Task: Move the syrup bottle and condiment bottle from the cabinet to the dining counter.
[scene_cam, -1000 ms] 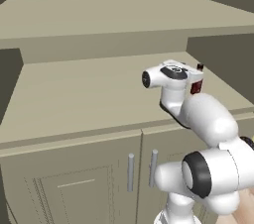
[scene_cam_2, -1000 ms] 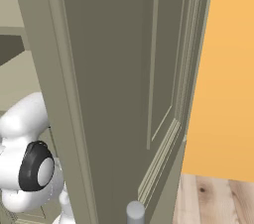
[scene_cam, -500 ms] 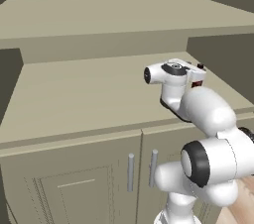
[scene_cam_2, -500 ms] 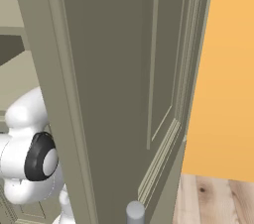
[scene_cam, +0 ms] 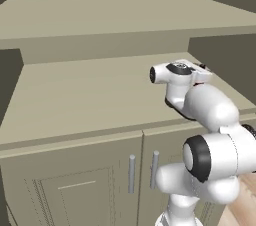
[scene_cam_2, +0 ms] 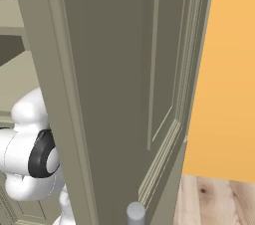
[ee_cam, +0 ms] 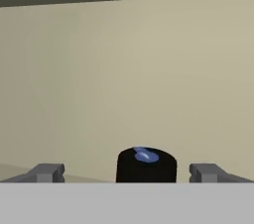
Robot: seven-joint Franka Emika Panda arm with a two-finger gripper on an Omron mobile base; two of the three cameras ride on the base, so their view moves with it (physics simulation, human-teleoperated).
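The cabinet (scene_cam: 100,75) looked like matt painted wood, beige-olive, its shelves smooth and plain. Below and left of the gripper, its lower doors carried raised panel mouldings and smooth satin-metal bar handles (scene_cam: 132,173). Its open door (scene_cam_2: 124,84) had the same flat, unglossy finish. Between the gripper's (ee_cam: 126,173) matt grey fingertips (ee_cam: 47,172) stood a black cap (ee_cam: 146,164), glossy like plastic, with a bluish sheen on top. The floor (scene_cam_2: 219,201) was pale wood with visible grain and a knot. The orange wall (scene_cam_2: 226,69) was flat and matt.
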